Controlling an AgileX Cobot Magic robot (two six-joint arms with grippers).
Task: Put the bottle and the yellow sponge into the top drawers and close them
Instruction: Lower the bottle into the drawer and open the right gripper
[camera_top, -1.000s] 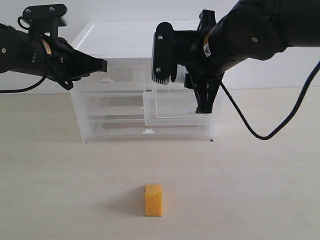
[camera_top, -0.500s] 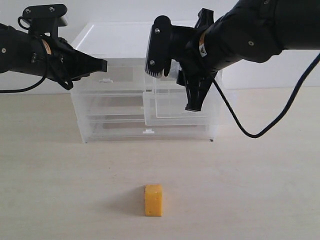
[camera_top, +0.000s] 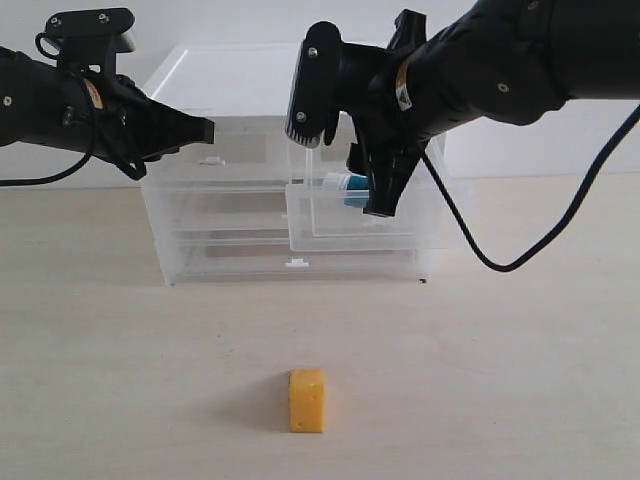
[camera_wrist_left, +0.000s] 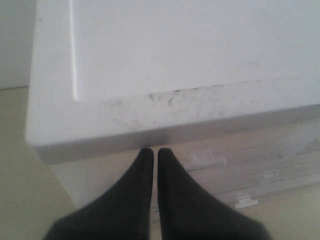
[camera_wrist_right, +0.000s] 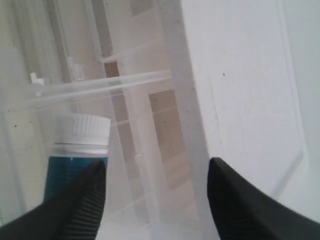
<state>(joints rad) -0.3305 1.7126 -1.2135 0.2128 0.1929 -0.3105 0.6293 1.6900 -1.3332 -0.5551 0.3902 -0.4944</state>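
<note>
The teal-blue bottle (camera_top: 345, 187) with its white cap lies on its side inside the pulled-out right top drawer (camera_top: 340, 235). My right gripper (camera_top: 339, 171) hangs over that drawer, open, nothing held. In the right wrist view the bottle (camera_wrist_right: 76, 152) lies beside one finger (camera_wrist_right: 80, 205), outside the wide gap of the gripper (camera_wrist_right: 155, 172). The left top drawer (camera_top: 215, 165) is pushed in. My left gripper (camera_top: 207, 130) is shut and empty just in front of the chest's top left edge; its tips (camera_wrist_left: 155, 152) point at that edge. The yellow sponge (camera_top: 307, 400) sits on the table, near the front.
The white-topped chest (camera_top: 260, 75) stands at the back middle of the beige table (camera_top: 120, 340), with two full-width drawers (camera_top: 250, 255) under the top pair. A black cable (camera_top: 520, 265) from the right arm hangs in a loop above the table at the right.
My right gripper has opened wide and shifted slightly left. The bottle has left its fingers and now lies in the open right top drawer. The left arm and the sponge have not moved.
</note>
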